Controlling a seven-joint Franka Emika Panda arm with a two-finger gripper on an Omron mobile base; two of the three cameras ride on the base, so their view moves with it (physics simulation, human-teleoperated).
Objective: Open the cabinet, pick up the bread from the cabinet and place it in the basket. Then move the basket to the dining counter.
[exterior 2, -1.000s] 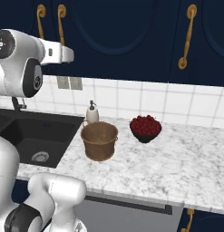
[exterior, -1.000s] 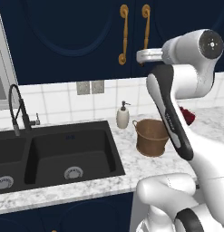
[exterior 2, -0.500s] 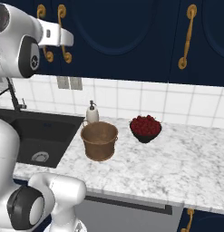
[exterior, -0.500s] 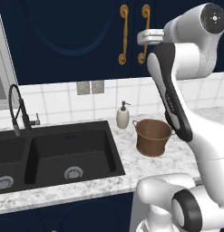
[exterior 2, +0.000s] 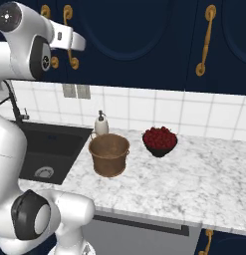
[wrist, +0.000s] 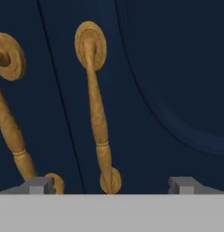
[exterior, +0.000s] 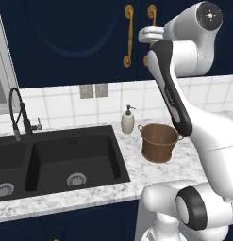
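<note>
Navy cabinet point(wrist: 168, 68) doors shut; you see gripper point(wrist: 111, 186) jaws apart, straddling right gold handle point(wrist: 97, 113), not touching.

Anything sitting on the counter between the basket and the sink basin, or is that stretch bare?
In the left base view, bare marble separates the basket from the sink. The soap dispenser stands behind that gap, near the tiled wall, not in it.

A black double sink point(exterior: 56, 160) sat in the marbled counter point(exterior 2: 204, 184), with a black spring faucet point(exterior: 16, 113) behind it, a soap dispenser point(exterior: 128, 120) beside it and a bowl of red fruit point(exterior 2: 160, 141) farther along
</note>
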